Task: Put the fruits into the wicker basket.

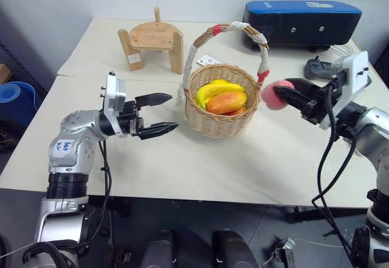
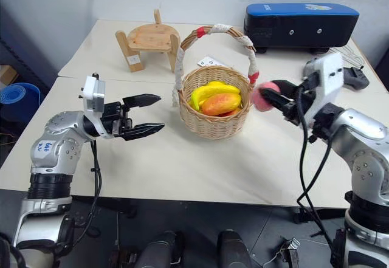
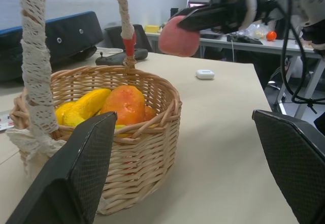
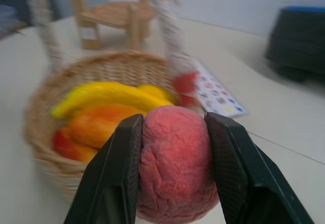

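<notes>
The right gripper (image 4: 175, 176) is clamping the pink peach (image 4: 175, 170) between its two black fingers, one pad pressing each flank, so the fruit is hanging in the air rather than resting on anything. The gripper is pointing roughly level toward the wicker basket (image 1: 222, 125), holding the peach just beside the handle's red-banded foot and a little above the rim, which looks like a carry meant to clear the weave before a drop. The peach is nearly round, so it has no clear long axis.

The left gripper (image 1: 157, 115) is standing with its jaws spread wide and gripping nothing, aiming at the basket's other side from a short way off, probably waiting in reserve.

Inside the basket the banana (image 1: 217, 90) is lying across the top, its long axis running side to side with a slight curve, and the orange-red mango (image 1: 227, 102) is lying beside it, its length nearly parallel.

Farther back on the table (image 1: 182, 164) a wooden stand (image 1: 152, 44) and a blue case (image 1: 301, 19) are sitting well apart from the work.
</notes>
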